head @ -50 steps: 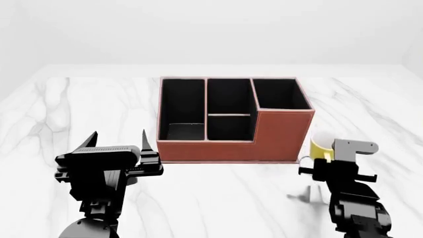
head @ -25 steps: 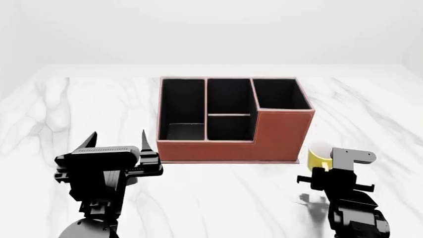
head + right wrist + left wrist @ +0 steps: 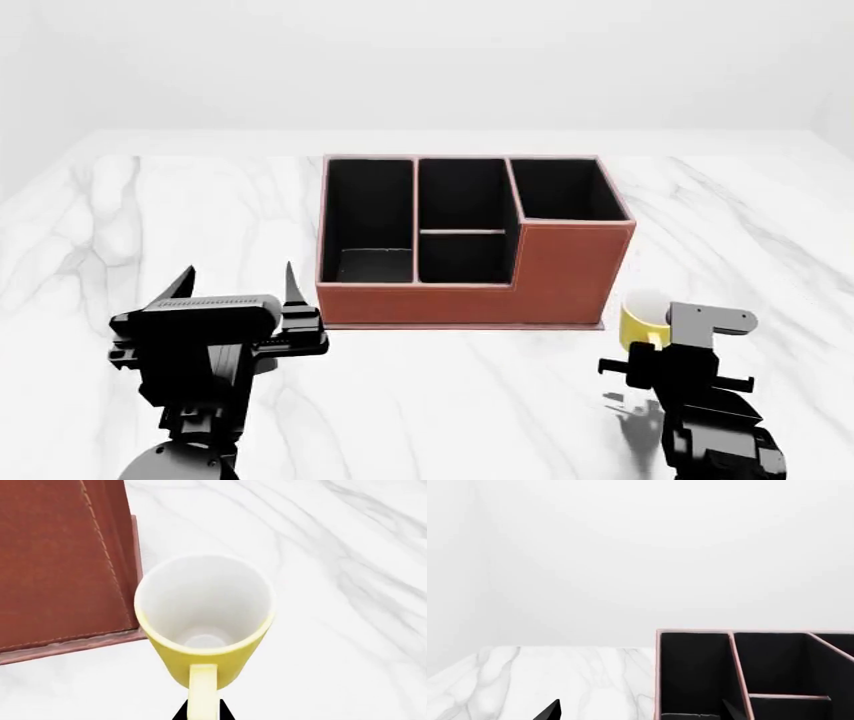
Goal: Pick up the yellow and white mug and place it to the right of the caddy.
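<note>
The yellow and white mug (image 3: 205, 625) has a yellow outside, white inside and a yellow loop handle. My right gripper (image 3: 202, 713) is shut on its handle. In the head view the mug (image 3: 643, 317) is just right of the front right corner of the reddish-brown caddy (image 3: 561, 280), low over the marble, partly hidden by my right gripper (image 3: 663, 345). The caddy's brown side wall (image 3: 60, 565) is next to the mug. My left gripper (image 3: 238, 285) is open and empty, left of the caddy; its wrist view shows the caddy's black compartments (image 3: 760, 670).
The white marble table (image 3: 160, 220) stretches around the caddy on all sides. A plain white wall stands behind it. Nothing else stands on the table.
My right gripper has lowered with the mug, beside the caddy's right front corner. The left arm has not moved.
</note>
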`<state>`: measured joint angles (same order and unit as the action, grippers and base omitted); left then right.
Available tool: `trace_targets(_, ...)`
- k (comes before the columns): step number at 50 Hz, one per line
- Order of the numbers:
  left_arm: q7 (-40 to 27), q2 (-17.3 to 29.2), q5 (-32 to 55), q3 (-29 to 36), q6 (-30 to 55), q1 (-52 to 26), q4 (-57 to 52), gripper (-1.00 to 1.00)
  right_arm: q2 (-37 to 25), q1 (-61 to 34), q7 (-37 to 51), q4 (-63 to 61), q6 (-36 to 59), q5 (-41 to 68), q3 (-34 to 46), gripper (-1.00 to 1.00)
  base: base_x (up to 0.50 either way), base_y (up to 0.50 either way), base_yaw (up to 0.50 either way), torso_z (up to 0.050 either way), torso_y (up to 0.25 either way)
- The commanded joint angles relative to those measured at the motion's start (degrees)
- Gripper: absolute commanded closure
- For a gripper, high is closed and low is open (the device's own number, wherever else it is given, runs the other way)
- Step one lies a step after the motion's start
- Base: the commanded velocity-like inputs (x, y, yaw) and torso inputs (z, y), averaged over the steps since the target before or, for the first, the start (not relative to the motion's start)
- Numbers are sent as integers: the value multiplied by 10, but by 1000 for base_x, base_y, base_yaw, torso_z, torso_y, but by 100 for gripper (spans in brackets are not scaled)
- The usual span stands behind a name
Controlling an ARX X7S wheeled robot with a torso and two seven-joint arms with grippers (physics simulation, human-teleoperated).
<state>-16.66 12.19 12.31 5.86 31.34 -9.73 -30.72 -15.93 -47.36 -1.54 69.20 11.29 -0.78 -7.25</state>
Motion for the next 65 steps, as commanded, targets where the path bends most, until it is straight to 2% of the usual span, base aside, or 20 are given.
trace_targets(1, 5, 3, -2, 7, -10, 0, 9, -100, 26, -7, -7, 58, -18, 10, 13, 100, 0, 0, 0, 0, 0)
trace_targets(9, 3, 5, 0, 8, -10, 0, 8, -100, 26, -6, -9, 58, -15, 9, 12, 100, 0, 0, 0, 0, 0)
trace_targets(10, 2, 5, 0, 9, -10, 0, 8, -100, 26, -6, -10, 58, -15, 9, 12, -100, 0, 0, 0, 0, 0)
trace_targets(43, -6, 12, 9, 13, -10, -3, 5, -100, 22, -28, -8, 47, -58, 2, 23, -100, 0, 0, 0, 0, 0)
trace_targets(47, -7, 13, 11, 14, -10, -2, 4, -100, 27, 60, -13, -180, 74, 10, 15, -100, 0, 0, 0, 0, 0)
trace_targets(48, -7, 14, 11, 14, -10, -2, 4, -100, 27, 60, -13, -180, 74, 10, 15, -100, 0, 0, 0, 0, 0)
trace_targets(50, -8, 14, 11, 15, -10, -2, 3, -100, 28, 93, -13, -266, 124, 12, 14, -100, 0, 0, 0, 0, 0)
trace_targets(56, -10, 15, 12, 16, -10, -1, 1, -100, 30, 147, -11, -407, 204, 13, 12, -100, 0, 0, 0, 0, 0)
trace_targets(65, -13, 18, 14, 17, -9, 0, -3, -100, 31, 211, -11, -555, 282, 15, 13, -100, 0, 0, 0, 0, 0)
